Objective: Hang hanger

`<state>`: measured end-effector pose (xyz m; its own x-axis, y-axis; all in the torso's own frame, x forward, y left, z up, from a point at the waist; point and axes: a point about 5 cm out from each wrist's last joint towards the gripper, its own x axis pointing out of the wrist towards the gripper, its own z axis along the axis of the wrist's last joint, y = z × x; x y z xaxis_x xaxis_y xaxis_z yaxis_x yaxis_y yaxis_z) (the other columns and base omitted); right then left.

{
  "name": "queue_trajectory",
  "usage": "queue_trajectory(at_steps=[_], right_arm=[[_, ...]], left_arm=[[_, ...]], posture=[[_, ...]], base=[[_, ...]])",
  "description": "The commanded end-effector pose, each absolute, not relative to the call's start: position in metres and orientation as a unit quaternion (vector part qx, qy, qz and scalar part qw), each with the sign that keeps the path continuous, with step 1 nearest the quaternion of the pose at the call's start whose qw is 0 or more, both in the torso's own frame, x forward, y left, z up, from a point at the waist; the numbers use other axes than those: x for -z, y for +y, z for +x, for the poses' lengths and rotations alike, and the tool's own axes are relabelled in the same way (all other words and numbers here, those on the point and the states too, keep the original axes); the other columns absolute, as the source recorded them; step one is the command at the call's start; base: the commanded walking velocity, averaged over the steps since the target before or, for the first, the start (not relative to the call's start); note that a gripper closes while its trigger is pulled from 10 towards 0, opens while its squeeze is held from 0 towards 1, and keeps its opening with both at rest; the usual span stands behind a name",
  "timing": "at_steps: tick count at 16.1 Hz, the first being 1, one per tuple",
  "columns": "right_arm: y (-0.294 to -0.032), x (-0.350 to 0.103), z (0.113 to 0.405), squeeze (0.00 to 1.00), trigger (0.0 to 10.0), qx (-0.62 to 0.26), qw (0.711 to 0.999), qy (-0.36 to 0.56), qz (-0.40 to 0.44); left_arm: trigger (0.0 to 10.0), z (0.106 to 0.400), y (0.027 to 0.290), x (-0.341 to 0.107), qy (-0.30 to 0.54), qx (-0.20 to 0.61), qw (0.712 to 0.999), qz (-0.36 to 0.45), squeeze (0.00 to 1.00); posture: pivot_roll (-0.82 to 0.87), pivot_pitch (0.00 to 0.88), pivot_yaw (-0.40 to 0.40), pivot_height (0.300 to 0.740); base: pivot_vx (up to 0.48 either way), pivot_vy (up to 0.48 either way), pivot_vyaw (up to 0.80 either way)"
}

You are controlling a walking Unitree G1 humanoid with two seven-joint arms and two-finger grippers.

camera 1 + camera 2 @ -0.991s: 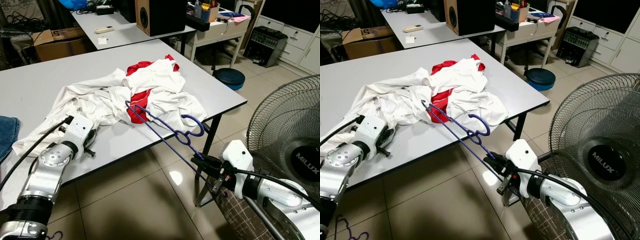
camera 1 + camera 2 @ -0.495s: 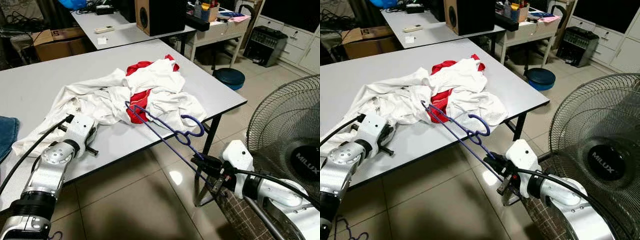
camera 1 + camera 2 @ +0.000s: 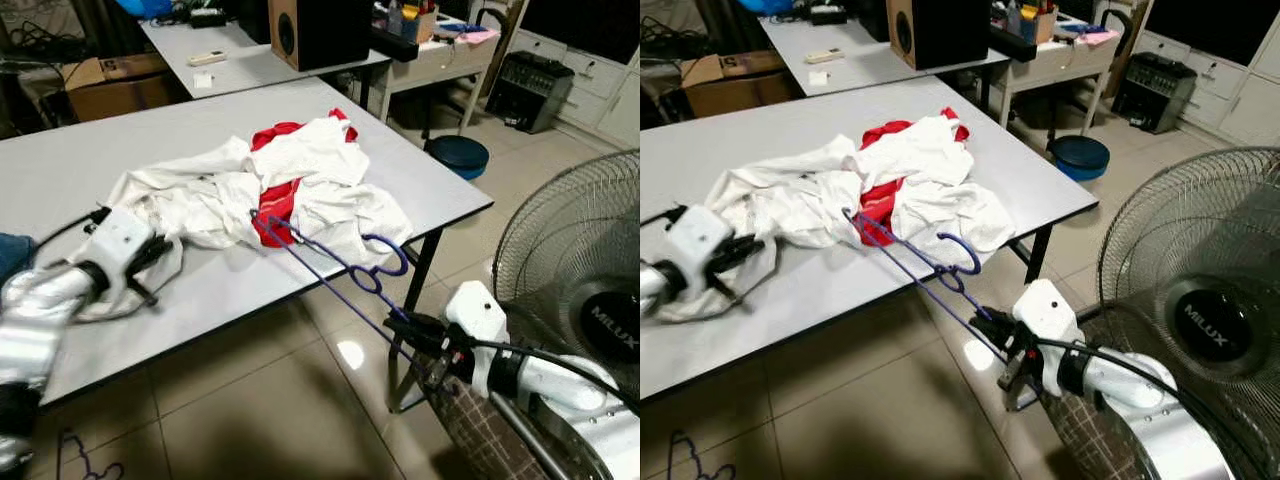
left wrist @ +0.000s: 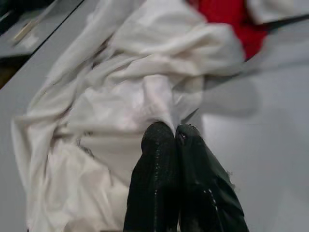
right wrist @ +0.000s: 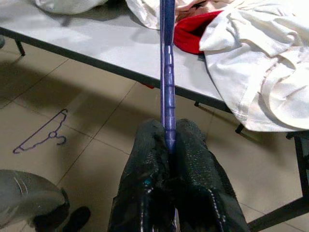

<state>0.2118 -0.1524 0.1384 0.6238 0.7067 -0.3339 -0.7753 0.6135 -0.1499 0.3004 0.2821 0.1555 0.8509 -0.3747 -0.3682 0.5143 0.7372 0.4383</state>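
Your right gripper (image 5: 168,145) is clamped on one end of the thin, light, springy purple hanger (image 3: 330,258), whose far end rests on the white garment (image 3: 240,190) that your closed left gripper (image 4: 174,133) pinches on the table (image 3: 230,280).

The left arm (image 3: 35,320) is motion-blurred and cut off at the picture edge. The fingertips of the left pincer (image 4: 175,133) press into white cloth (image 4: 125,101); whether any fold sits between them cannot be told. The far end of the purple hanger (image 3: 330,258) is in plain view over the heap of clothes (image 3: 300,180). The fan (image 3: 585,290) runs past the right edge. Bottles on the far desk (image 3: 420,20) are too small to identify.
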Motion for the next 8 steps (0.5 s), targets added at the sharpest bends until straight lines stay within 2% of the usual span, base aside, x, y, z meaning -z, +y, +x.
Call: queue_trajectory(at_steps=[1, 3, 8], right_arm=[[-0.152, -0.141, 0.214, 0.0, 10.0, -0.42, 0.888, 0.112, -0.146], [-0.15, -0.142, 0.216, 0.0, 10.0, -0.442, 0.877, 0.112, -0.152], [-0.149, -0.137, 0.221, 0.0, 10.0, -0.482, 0.85, 0.134, -0.167]], left_arm=[[0.0, 0.299, 0.277, -0.159, 0.123, 0.267, 0.915, 0.275, 0.0], [0.0, 0.29, 0.283, -0.176, 0.15, 0.317, 0.881, 0.318, 0.0], [0.0, 0.286, 0.273, -0.188, 0.138, 0.344, 0.869, 0.328, 0.0]], posture=[[-0.06, 0.0, 0.011, 0.74], [-0.05, 0.0, -0.001, 0.74], [-0.04, 0.0, -0.011, 0.74]], base=[[0.0, 0.0, 0.0], [0.0, 0.0, 0.0], [0.0, 0.0, 0.0]])
